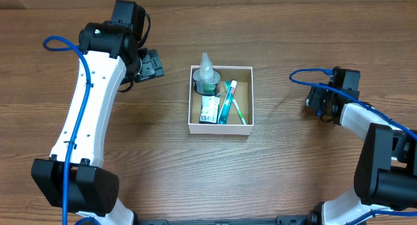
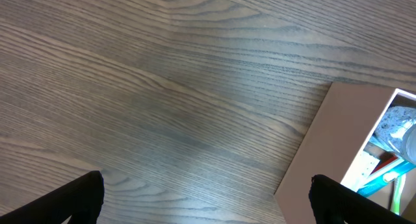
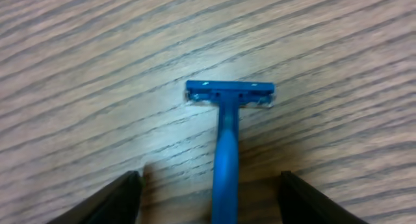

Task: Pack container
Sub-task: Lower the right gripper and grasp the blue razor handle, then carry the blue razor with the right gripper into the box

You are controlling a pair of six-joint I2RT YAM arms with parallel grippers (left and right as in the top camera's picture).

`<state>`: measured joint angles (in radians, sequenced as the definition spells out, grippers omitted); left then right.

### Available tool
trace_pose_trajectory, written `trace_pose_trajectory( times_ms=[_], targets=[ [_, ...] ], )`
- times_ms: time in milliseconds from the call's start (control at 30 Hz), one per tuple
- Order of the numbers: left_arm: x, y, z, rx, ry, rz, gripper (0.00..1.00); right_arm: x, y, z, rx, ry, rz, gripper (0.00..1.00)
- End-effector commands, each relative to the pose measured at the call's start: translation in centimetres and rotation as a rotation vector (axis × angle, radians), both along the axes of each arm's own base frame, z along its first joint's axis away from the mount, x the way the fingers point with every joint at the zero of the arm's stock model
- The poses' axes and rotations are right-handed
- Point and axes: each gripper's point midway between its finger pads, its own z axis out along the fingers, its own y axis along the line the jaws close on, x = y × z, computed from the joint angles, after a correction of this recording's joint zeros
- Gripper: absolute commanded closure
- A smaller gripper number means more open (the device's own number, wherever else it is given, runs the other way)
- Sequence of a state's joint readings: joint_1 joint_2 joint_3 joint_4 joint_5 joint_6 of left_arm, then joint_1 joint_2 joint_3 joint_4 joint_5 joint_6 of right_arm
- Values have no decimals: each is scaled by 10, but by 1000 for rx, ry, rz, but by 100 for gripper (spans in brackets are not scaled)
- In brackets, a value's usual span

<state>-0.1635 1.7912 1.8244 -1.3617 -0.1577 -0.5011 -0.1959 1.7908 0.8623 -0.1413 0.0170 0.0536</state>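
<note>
Hovering at the far left, the left gripper (image 1: 154, 65) is holding its jaws wide apart over the bare wooden table (image 1: 195, 179), gripping nothing. Moving right, the container (image 1: 220, 129) is sitting mid-table, well apart from both arms, carrying a clear bottle (image 1: 207, 78), a small tube (image 1: 210, 111) and toothbrushes (image 1: 225, 104). Over on the right, the right gripper (image 1: 318, 101) is sitting low with jaws spread, its fingers (image 3: 120, 198) straddling the handle of a blue razor (image 3: 227, 94) lying flat on the wood, gaps showing either side.
</note>
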Motion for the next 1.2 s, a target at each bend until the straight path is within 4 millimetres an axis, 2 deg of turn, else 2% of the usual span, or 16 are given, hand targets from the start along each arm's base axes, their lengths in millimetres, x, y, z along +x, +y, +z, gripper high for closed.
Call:
trace_pose_trajectory(
  times_ms=[0,67,133,233,400,533,767,833,900,1000,1167],
  targets=[
    [1,1,14,1,-42,-5,0,-9,0,-8,2,22,-14,53],
    [1,1,14,1,-42,-5,0,-9,0,-8,2,23,-15,62],
    [1,1,14,1,-42,-5,0,-9,0,-8,2,22,-14,63],
    [1,1,14,1,-42,-5,0,-9,0,-8,2,22,-14,78],
    [1,1,14,1,-42,-5,0,-9,0,-8,2,22,-14,80],
    [2,1,13,1,-43,-5,0,-8,0,-7,3,21,-14,88],
    [2,1,13,1,-42,-5,0,-4,0,4,25,13,-45,89],
    [2,1,13,1,-42,-5,0,-2,1,12,32,-1,-42,89],
    [2,1,13,1,-42,-5,0,2,10,33,74,-44,-26,89],
    [2,1,13,1,-42,-5,0,4,19,53,83,-78,-11,89],
    [2,1,13,1,-42,-5,0,1,56,87,82,-127,81,89]
  ],
)
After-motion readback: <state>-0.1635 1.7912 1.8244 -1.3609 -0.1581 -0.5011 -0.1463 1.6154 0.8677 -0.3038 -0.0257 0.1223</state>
